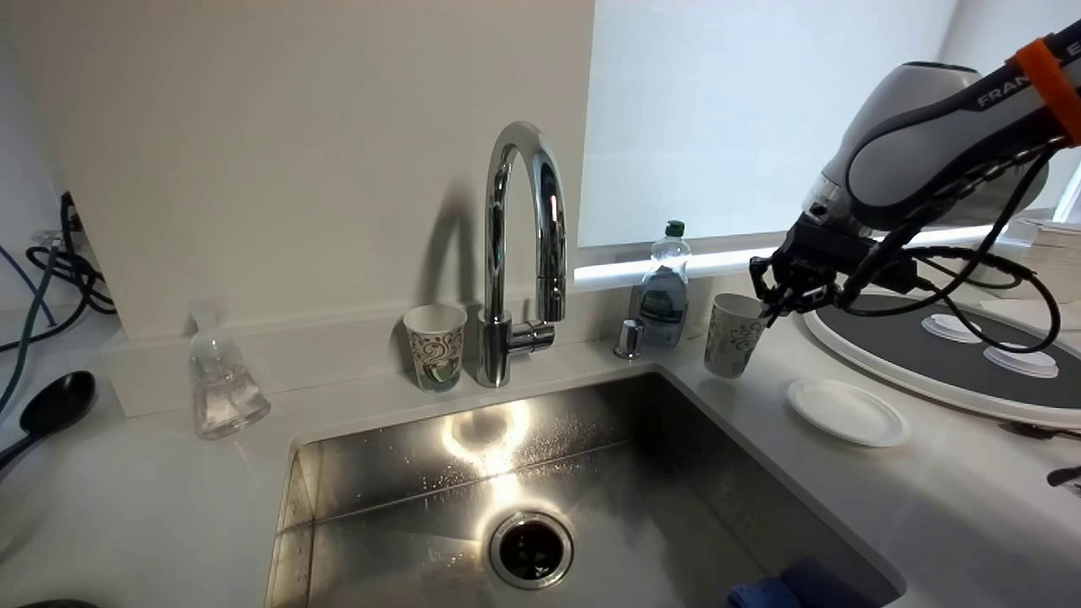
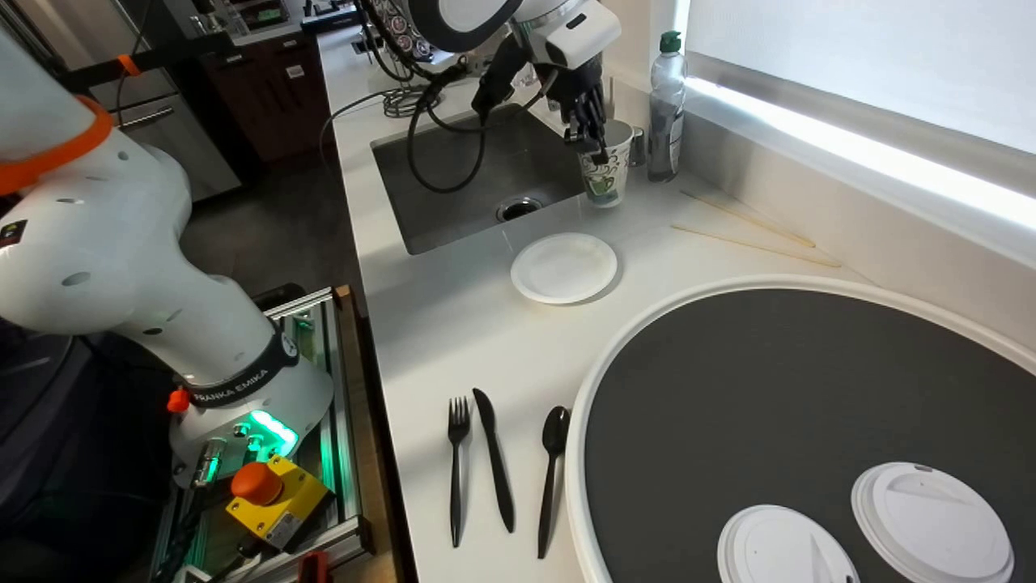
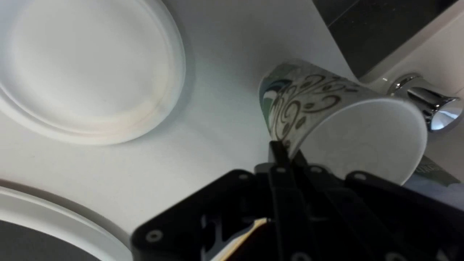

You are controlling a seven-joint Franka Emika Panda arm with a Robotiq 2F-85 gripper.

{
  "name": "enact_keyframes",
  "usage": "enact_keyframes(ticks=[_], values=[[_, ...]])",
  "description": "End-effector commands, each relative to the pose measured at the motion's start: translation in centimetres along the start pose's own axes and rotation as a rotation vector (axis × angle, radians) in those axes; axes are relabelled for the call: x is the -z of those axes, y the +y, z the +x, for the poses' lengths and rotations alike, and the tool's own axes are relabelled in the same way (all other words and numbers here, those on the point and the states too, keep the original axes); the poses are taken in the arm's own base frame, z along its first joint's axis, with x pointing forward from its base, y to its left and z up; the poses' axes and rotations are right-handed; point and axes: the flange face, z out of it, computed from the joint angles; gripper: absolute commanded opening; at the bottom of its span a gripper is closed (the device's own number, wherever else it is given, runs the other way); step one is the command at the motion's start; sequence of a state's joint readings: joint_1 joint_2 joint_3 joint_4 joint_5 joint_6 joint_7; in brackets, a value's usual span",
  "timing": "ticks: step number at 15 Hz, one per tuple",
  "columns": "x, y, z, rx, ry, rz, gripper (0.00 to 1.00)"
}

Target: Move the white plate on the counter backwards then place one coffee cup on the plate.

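The arm (image 2: 218,332) is cased in rounded white shells (image 2: 77,259), ringed with orange bands (image 1: 1047,91) and lettered FRANKA EMIKA on a black collar (image 2: 243,385). Black cables (image 2: 443,191) are hung in loops. Round screws (image 3: 154,235) are set in the black gripper (image 3: 289,152).

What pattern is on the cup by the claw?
The cup has brown swirls and leaf shapes, green lower down, clearest in the wrist view.

all views look down on the white plate (image 2: 564,268), wrist view nearest.
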State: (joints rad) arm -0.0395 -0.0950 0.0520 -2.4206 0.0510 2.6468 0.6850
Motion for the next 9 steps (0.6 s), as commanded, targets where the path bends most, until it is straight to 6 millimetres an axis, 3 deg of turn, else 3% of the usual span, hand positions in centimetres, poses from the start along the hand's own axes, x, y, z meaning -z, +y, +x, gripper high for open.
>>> enact_keyframes(ticks=[1,9], values=[[1.5,2.5,0.6,0.024,0.009,-0.011,0.01],[3.5,8.5,1.2,0.225,-0.062,0.029,0.01]])
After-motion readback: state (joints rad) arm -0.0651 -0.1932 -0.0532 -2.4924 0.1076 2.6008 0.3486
